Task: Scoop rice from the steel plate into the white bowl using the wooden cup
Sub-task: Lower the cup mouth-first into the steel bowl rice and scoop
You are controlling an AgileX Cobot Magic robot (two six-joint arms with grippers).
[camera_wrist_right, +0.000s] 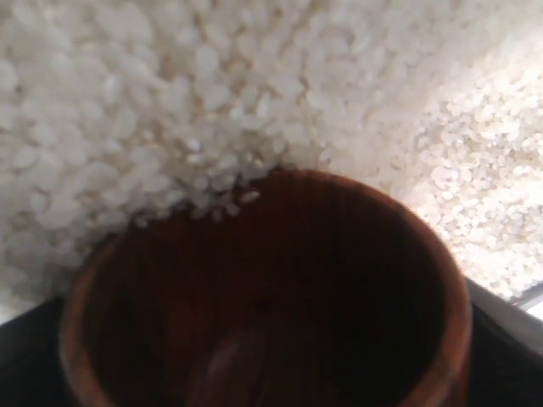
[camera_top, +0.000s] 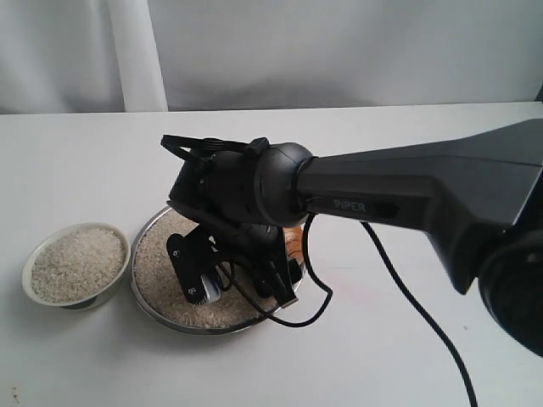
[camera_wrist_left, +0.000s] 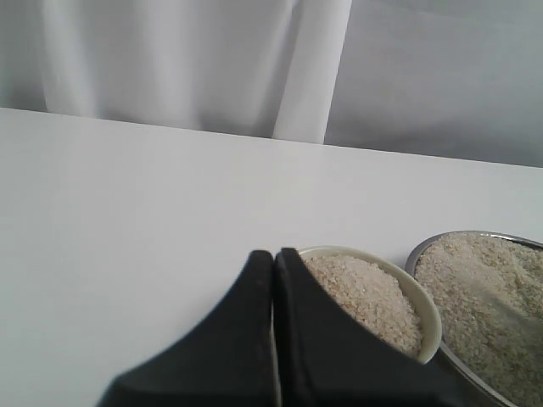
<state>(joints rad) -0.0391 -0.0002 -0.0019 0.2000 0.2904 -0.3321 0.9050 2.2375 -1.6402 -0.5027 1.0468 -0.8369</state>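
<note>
In the right wrist view my right gripper [camera_wrist_right: 267, 356] is shut on the wooden cup [camera_wrist_right: 280, 280], dark fingers [camera_wrist_right: 21, 356] showing on either side. The cup's dark mouth faces a heap of rice [camera_wrist_right: 170, 110], its rim pressed against the grains, and a few lie on the lip. In the exterior view the right arm's wrist [camera_top: 229, 191] hangs low over the steel plate [camera_top: 157, 307] of rice [camera_top: 157, 263], with a sliver of the brown cup [camera_top: 293, 242] behind it. The white bowl [camera_top: 34, 297], heaped with rice [camera_top: 76, 264], stands left of the plate. My left gripper [camera_wrist_left: 273, 256] is shut and empty, held well above the table.
A black cable [camera_top: 399, 280] trails from the right arm across the white table [camera_top: 382, 365] to the right of the plate. A pale curtain [camera_top: 136, 51] hangs behind the table's far edge. The plate's rim [camera_wrist_left: 428, 250] sits close to the bowl.
</note>
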